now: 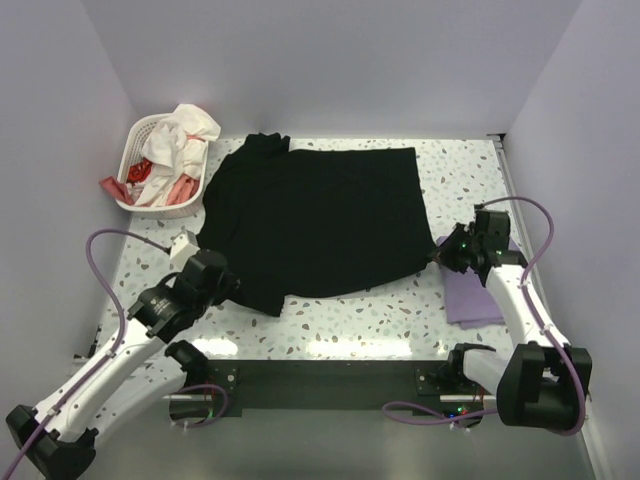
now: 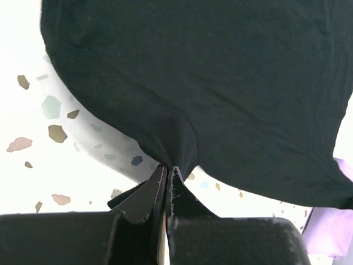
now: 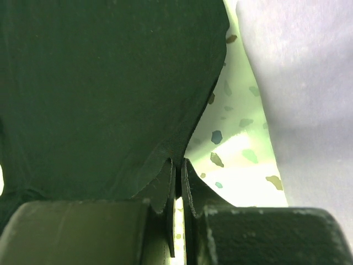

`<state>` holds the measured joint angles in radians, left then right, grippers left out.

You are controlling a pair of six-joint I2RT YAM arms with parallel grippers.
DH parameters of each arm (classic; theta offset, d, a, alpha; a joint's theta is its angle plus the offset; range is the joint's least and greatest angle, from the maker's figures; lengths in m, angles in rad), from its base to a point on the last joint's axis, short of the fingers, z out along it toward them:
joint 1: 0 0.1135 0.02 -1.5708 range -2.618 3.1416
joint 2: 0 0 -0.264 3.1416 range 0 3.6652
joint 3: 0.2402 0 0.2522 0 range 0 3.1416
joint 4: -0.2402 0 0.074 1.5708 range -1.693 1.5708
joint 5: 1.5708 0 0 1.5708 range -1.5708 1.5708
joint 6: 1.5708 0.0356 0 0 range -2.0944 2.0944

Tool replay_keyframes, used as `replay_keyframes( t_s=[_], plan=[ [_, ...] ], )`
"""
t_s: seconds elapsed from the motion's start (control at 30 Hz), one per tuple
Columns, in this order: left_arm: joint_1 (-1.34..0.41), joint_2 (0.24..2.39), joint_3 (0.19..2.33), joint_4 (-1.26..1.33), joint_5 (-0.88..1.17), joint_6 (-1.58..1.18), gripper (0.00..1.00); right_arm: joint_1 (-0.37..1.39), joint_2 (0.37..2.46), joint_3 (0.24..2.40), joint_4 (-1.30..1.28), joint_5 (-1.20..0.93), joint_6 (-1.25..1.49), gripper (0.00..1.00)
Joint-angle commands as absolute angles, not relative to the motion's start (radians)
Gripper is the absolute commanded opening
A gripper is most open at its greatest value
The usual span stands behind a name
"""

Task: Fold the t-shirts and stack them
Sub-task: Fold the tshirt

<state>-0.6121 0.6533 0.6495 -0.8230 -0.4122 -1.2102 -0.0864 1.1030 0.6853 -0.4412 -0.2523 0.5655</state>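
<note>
1. The black tee (image 1: 320, 220) lay spread flat over the middle of the desk (image 1: 350, 325). Its near-left corner reached toward the desk's near edge.
2. The lavender tee (image 1: 478, 298) sat as a small folded rectangle at the near-right of the desk, partly under the right arm. It was just beside the black tee's right edge; contact couldn't be told.
3. The left tool (image 2: 167, 170) was clamped on the black tee's near-left edge. In the wrist view the cloth tented up into the closed tips.
4. The right tool (image 3: 177, 164) was pressed together on the black tee's right edge near its near corner, w/ a thin lip of fabric pinched betw. the tips.
5. Handling, as a judgement: the cloth looked soft, light & limp, w/ no stiffness. It would prob. sag betw. the two pinches & drag on the desk if lifted low.
6. A thin single layer could slip out. Hems, seams & corners looked like the best hold, being thicker.
7. A white laundry basket (image 1: 132, 150) w/ white & red cloths stood at the far-left, apart from both tees.
</note>
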Motion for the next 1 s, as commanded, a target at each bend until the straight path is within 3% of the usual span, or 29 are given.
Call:
replay_keyframes(
  t_s=[0.0, 0.37, 0.53, 0.97],
  plan=[
    [-0.618, 0.693, 0.702, -0.756, -0.399, -1.164, 0.0, -0.092, 1.077, 0.742, -0.456, -0.224, 0.571, 0.0],
    [-0.574, 0.962, 0.818, -0.605, -0.445, -1.042, 0.0, -0.092, 1.183, 0.816, -0.422, -0.225, 0.586, 0.0],
    [-0.415, 1.113, 0.856, -0.463, -0.299, -0.939, 0.0, -0.094, 1.297, 0.864, -0.39, -0.232, 0.598, 0.0],
    [-0.193, 1.46, 1.045, -0.305, -0.111, -0.853, 0.0, -0.091, 1.589, 1.069, -0.331, -0.258, 0.66, 0.0]
  ],
)
